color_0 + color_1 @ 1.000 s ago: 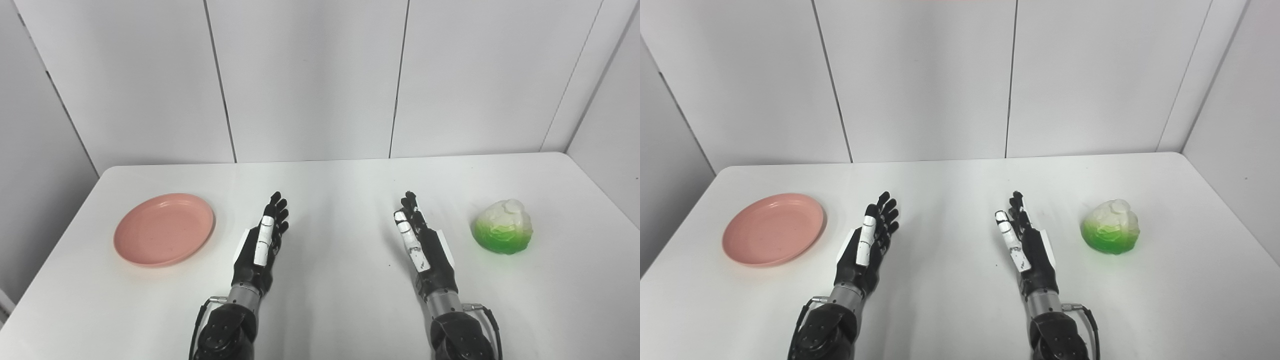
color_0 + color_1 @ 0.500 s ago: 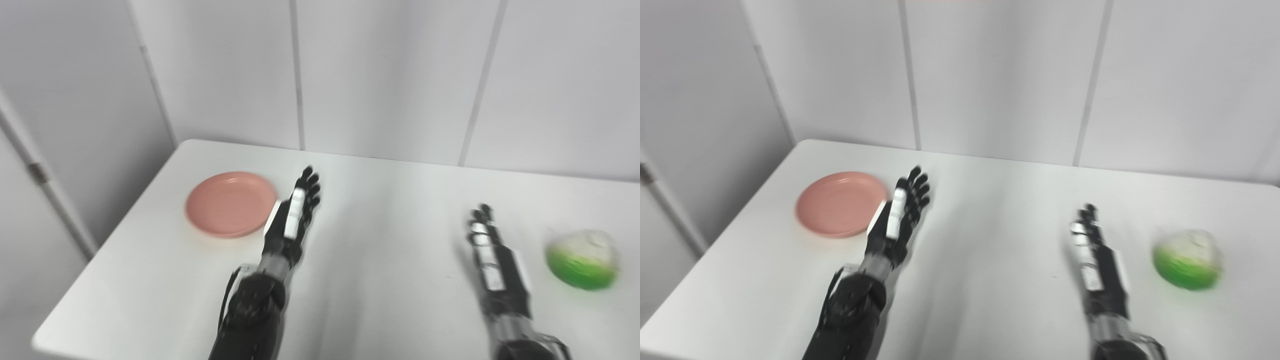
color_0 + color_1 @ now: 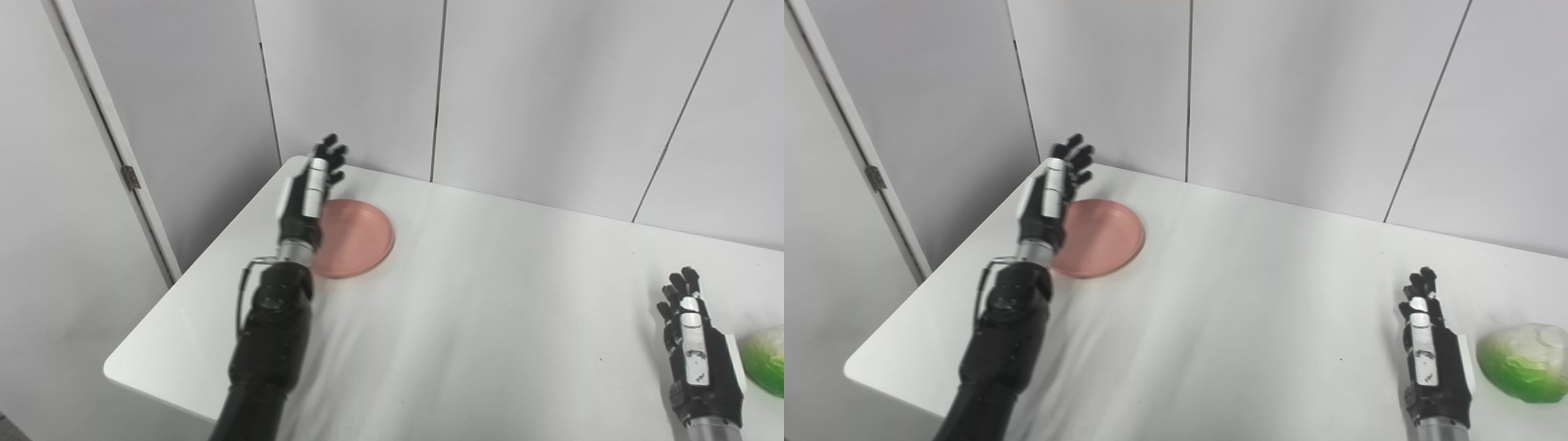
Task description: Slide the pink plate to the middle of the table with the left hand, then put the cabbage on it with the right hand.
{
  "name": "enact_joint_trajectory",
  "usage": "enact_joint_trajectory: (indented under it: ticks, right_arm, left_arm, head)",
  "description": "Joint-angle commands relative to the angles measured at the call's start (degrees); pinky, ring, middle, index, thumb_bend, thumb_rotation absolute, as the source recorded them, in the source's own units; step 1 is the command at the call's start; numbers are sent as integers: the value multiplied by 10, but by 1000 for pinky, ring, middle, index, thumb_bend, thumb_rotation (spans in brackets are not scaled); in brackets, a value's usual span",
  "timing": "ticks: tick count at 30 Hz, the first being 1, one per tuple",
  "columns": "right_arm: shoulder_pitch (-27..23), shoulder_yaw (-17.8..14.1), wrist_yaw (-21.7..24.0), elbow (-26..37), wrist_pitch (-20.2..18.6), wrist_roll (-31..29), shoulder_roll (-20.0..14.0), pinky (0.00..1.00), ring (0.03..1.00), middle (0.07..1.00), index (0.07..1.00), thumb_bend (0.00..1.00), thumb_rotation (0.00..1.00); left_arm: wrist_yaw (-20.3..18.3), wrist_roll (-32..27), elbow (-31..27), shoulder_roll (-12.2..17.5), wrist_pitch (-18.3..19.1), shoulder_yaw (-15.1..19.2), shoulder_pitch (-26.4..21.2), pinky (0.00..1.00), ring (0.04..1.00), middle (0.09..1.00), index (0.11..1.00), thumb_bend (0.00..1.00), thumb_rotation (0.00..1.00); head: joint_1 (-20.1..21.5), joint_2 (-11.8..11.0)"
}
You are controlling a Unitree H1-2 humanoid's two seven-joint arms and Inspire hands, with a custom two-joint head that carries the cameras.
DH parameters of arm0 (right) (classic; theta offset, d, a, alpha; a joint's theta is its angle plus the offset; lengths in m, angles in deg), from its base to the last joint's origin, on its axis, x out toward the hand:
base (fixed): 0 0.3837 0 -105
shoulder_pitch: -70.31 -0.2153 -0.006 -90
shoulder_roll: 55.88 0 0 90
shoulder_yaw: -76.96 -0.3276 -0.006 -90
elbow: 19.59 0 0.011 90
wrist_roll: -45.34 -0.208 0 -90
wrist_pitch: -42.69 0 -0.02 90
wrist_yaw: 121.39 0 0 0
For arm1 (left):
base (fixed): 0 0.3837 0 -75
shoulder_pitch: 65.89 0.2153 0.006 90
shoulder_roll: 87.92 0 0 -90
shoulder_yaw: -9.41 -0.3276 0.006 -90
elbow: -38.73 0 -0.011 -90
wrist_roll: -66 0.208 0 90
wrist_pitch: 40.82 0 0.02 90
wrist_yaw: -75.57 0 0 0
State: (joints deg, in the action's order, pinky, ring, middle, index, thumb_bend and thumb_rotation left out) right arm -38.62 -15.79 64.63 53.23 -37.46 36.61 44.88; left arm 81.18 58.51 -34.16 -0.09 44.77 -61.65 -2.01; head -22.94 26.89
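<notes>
Where the left eye view takes in the white counter (image 3: 490, 294), the pink plate (image 3: 358, 239) lies flat near the far left corner, its left part hidden behind the left hand (image 3: 306, 196). That hand is raised over the plate's left edge, fingers (image 3: 331, 153) extended and slightly spread, holding nothing; whether it touches the plate cannot be told. Right hand (image 3: 698, 349): low at the right side of the counter, fingers straight and a little apart, empty. Cabbage (image 3: 765, 367): green and white, just beside the right hand, cut by the picture's right edge. As the right eye view shows the same layout, the pink plate (image 3: 1102, 239) sits at the far left, well apart from the cabbage (image 3: 1522, 361), which rests whole on the counter near the right edge. Left hand (image 3: 1047, 196): open above the plate's left rim. Right hand (image 3: 1433, 361): open, beside the cabbage, a narrow gap between them. Grey wall panels (image 3: 1274, 92) stand behind the counter.
</notes>
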Motion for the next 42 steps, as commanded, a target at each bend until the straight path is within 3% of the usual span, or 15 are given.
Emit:
enact_joint_trajectory:
  ticks: [1,8,17,21,26,32,35,39,42]
  right_arm:
    - [8,-4,9,-14,33,-5,-1,1000,986,973,1000,623,909]
    - [9,-6,11,-13,37,-5,-1,1000,983,974,1000,602,912]
    - [12,-7,13,-4,30,-8,0,1000,991,974,1000,621,905]
    - [13,-7,12,0,29,-8,2,1000,988,974,1000,619,903]
    - [15,-7,13,3,30,-4,-3,1000,995,973,1000,618,914]
    - [17,-7,15,7,27,-5,-3,1000,999,977,1000,611,910]
    - [17,-6,13,11,23,-2,-3,1000,998,982,1000,607,913]
    - [17,-4,10,13,22,4,-2,1000,994,981,1000,601,920]
    - [17,-5,7,15,17,4,0,1000,985,977,999,613,912]
  left_arm:
    - [10,5,10,35,-31,8,-39,850,821,807,811,819,1000]
    - [39,34,87,87,-59,11,-47,780,765,760,762,760,1000]
    - [57,47,186,104,-112,3,-64,723,722,722,724,755,1000]
    - [50,27,222,91,-116,3,-74,738,742,739,734,748,1000]
    - [57,33,282,80,-146,-10,-86,748,729,723,722,722,1000]
    - [26,20,345,69,-174,-31,-100,777,771,760,758,728,1000]
    - [19,25,368,66,-178,-44,-107,847,792,775,771,740,1000]
    - [-3,1,385,49,-194,-46,-115,793,779,765,769,746,1000]
    - [-18,-15,383,38,-191,-46,-117,812,781,766,763,806,1000]
  head:
    - [0,1]
    - [-2,1]
    - [-3,3]
    - [0,5]
    - [-1,8]
    - [0,10]
    - [-1,12]
    - [3,13]
    - [8,15]
